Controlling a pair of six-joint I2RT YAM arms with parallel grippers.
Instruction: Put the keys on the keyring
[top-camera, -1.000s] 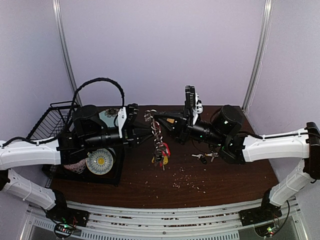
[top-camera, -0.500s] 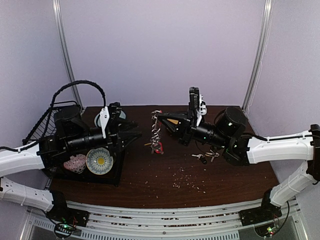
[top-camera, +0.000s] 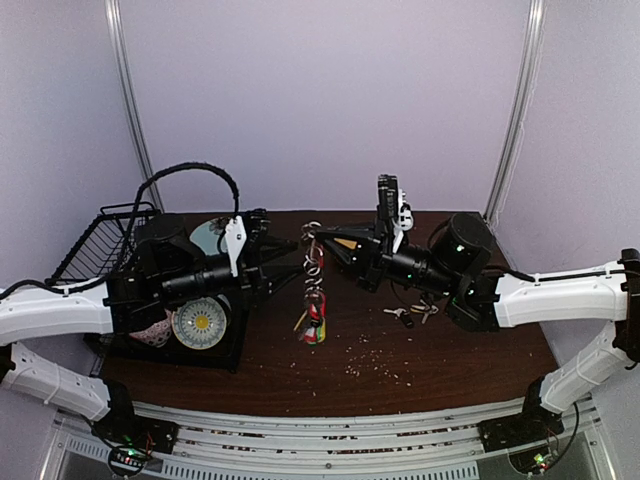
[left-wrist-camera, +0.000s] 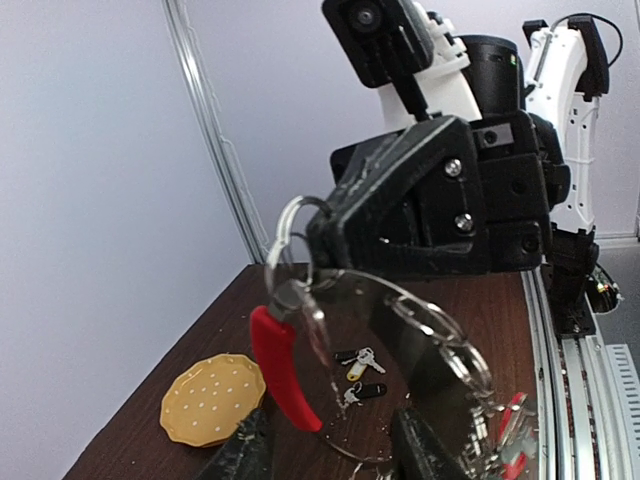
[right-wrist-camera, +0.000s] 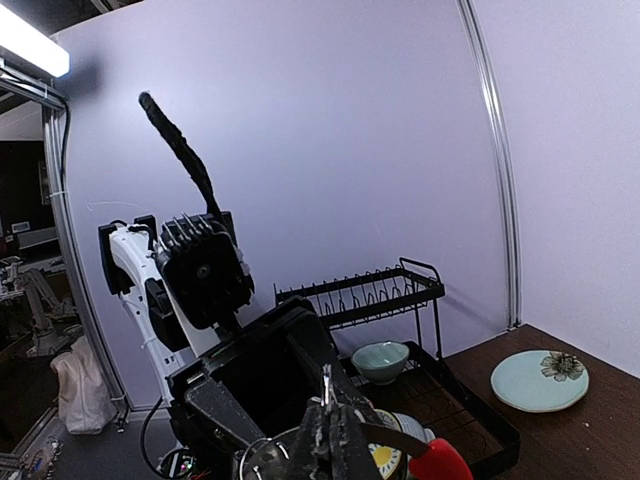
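The right gripper (top-camera: 321, 239) pinches the hanging keyring (top-camera: 314, 290) at its top — the left gripper (top-camera: 296, 257) sits spread wide beside it.

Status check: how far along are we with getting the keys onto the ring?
Partly done: some hanging keys already dangle from the keyring. In hand: the right claw pinches the ring's top and holds it up off the table, while the left claw sits open around it. Left to do: the loose keys lie on the wood, with none picked up yet.
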